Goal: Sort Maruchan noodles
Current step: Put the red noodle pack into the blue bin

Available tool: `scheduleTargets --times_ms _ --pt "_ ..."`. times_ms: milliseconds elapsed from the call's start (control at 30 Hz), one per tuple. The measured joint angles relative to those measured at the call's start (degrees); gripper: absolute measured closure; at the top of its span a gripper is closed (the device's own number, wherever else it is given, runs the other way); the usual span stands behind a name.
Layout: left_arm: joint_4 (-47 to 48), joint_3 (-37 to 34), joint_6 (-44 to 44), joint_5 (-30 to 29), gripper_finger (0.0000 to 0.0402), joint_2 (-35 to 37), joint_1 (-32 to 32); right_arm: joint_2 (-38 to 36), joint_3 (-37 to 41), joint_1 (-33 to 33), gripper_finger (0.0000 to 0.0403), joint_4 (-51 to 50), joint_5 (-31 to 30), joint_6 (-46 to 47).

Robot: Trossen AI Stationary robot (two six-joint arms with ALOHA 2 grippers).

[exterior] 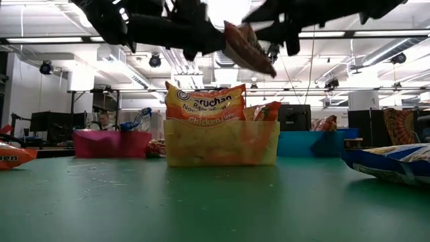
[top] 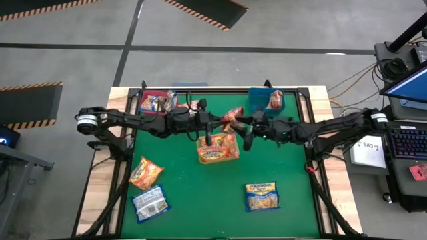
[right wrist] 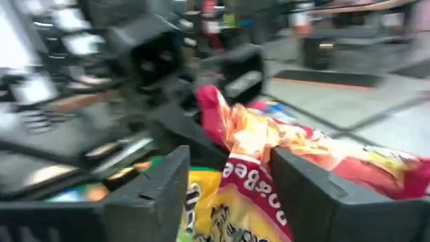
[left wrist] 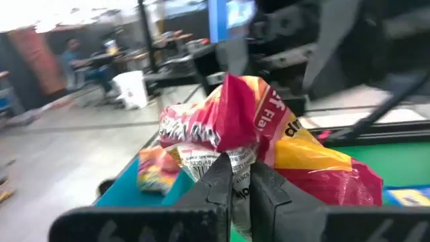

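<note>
A red-and-yellow Maruchan noodle packet (top: pixel 233 117) hangs in the air between my two grippers, above the far side of a yellow bin (top: pixel 217 155). That bin holds orange packets (exterior: pixel 205 101) standing on edge. My left gripper (left wrist: pixel 236 168) reaches in level from the table's left and is shut on the packet. My right gripper (right wrist: pixel 232 175) comes level from the right and is open. Its fingers stand on either side of the packet's other end (right wrist: pixel 255 195); whether they touch it I cannot tell. My left gripper pinches the packet's crimped white end (left wrist: pixel 232 156) between its two fingers, coming level from the table's left. The packet is lifted clear of the table and the bin. It sticks out beyond the fingertips toward the right arm, tilted down at its far end (exterior: pixel 259 60).
A red bin (top: pixel 148 97) with packets stands at the far left and a blue bin (top: pixel 259 100) with one packet at the far right. Loose packets lie on the green mat: orange (top: pixel 145 173), blue-and-silver (top: pixel 150 203) and blue (top: pixel 261 195).
</note>
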State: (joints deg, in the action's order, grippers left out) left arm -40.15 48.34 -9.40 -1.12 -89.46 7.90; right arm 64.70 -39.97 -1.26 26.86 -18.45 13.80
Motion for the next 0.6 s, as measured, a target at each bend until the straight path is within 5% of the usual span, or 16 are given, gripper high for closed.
scheduleTargets --times_ms 333,600 --pt "-5.8 -6.6 -5.0 22.9 0.0400 8.1 -0.1 -14.4 0.0 0.0 0.0137 -14.9 15.6 2.8" --pt "-10.2 -9.5 -3.2 23.8 0.0400 11.5 0.0 -11.6 0.3 -0.3 0.0131 -17.3 15.9 -1.0"
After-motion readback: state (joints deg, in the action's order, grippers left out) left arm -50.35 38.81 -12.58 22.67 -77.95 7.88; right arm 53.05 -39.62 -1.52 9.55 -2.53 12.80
